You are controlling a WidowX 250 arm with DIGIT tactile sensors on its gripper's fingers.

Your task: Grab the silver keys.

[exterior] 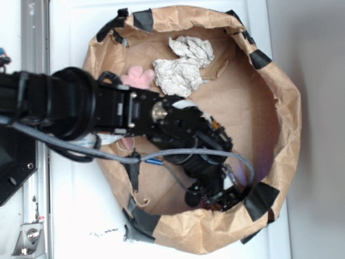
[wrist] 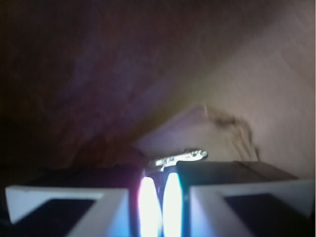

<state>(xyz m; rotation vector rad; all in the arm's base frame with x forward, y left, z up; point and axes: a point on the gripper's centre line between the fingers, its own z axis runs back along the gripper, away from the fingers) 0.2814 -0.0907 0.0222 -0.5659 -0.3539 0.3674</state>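
Against the bag wall, the tool is almost fully shut just short of the keys, which look light, stiff and slippery, best pinched across the bunch.

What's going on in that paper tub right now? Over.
Gripper low by the tub's near wall, nearly shut just short of silver keys. Crumpled paper and pink plush well clear. Nothing blocking.

Exterior overhead, wrist close behind fingers, facing paper
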